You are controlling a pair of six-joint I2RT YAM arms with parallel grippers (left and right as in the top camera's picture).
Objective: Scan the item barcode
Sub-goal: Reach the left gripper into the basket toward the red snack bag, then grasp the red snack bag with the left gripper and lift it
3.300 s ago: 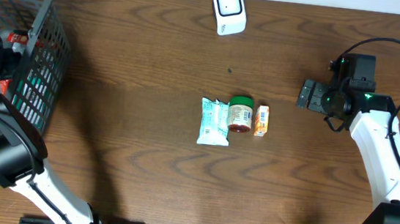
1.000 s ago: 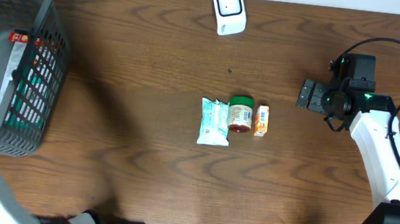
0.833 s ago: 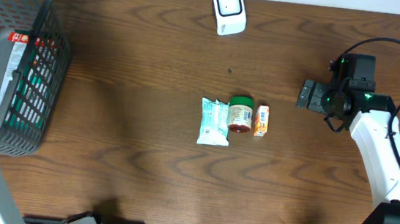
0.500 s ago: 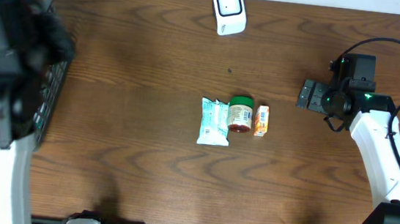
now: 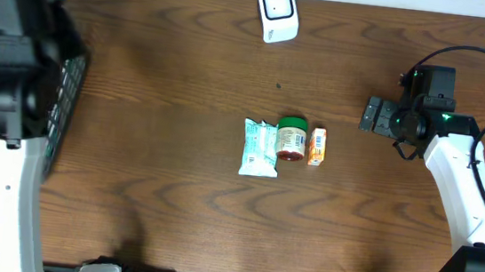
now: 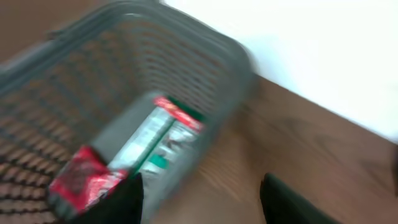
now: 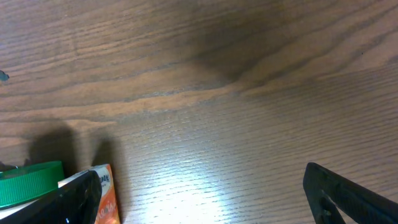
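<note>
Three items lie in a row at the table's middle: a white and teal packet (image 5: 259, 147), a green-lidded jar (image 5: 291, 138) and a small orange box (image 5: 316, 147). The white barcode scanner (image 5: 277, 12) stands at the far edge. My right gripper (image 5: 371, 114) hovers right of the row, open and empty (image 7: 205, 199), with the orange box (image 7: 104, 198) and the jar's lid (image 7: 28, 183) by its left finger. My left arm (image 5: 5, 51) looms high over the grey basket (image 5: 66, 92). In the blurred left wrist view, the left gripper (image 6: 199, 202) is open with nothing between its fingers.
Through the blur, the grey mesh basket (image 6: 205, 56) holds a red packet (image 6: 81, 180) and a white, green and red packet (image 6: 155, 134). The table's far edge meets a white wall (image 6: 323, 56).
My left arm has risen from the basket and now covers most of it in the overhead view. Its jaws have come apart. The right arm and the three items have not moved.
</note>
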